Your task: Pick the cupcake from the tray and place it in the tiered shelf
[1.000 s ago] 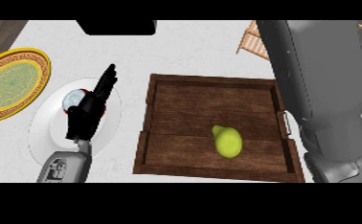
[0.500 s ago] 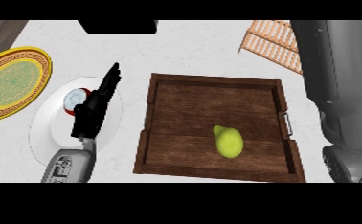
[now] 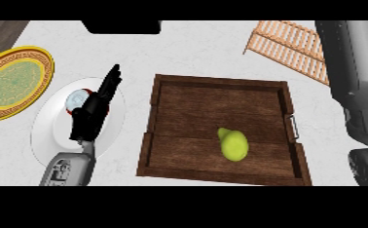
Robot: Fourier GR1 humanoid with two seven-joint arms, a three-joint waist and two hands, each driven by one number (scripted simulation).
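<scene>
The dark wooden tray (image 3: 215, 83) lies in the middle of the counter. Only a yellow-green pear-shaped fruit (image 3: 233, 144) is in it; no cupcake shows anywhere. The light slatted tiered shelf (image 3: 291, 47) sits at the back right, partly behind my right forearm (image 3: 348, 81). That forearm runs up the right edge and its hand is out of sight. My left hand (image 3: 90, 115) rests open, fingers straight, over a white plate (image 3: 46, 124) left of the tray.
A small round whitish thing with a red edge (image 3: 75, 98) lies on the white plate beside my left hand. A yellow-rimmed green plate (image 3: 22, 81) is at the far left. A black object (image 3: 120, 26) stands at the back edge.
My right forearm has swung toward the right edge, uncovering more of the slatted shelf. The left hand and the fruit have stayed put.
</scene>
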